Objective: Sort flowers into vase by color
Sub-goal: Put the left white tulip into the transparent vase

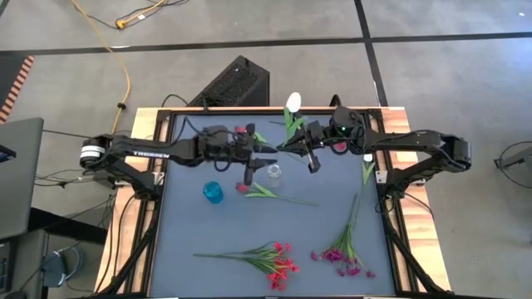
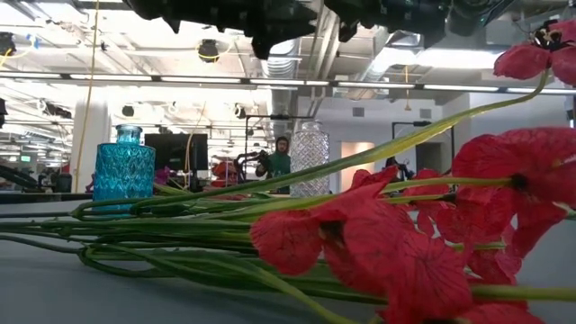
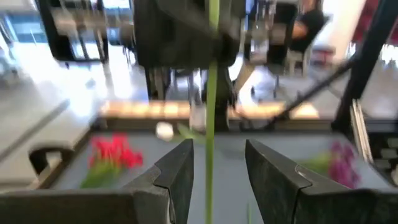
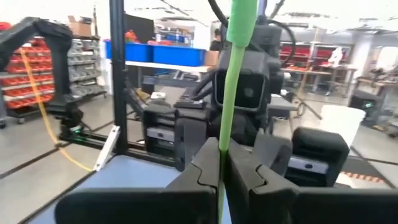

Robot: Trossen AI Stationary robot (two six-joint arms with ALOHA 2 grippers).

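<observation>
Right gripper (image 4: 222,171) clenching tight on a green flower stem (image 4: 235,81). Left gripper (image 3: 217,171) standing apart around the same stem (image 3: 211,112), pads not touching.

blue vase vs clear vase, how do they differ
The blue vase is turquoise, while the clear vase is colourless glass. In the high view the blue vase stands nearer the left arm's side; the clear vase stands near the table's middle, just below both grippers. Both stand upright on the table, empty, with faceted glass.
</observation>
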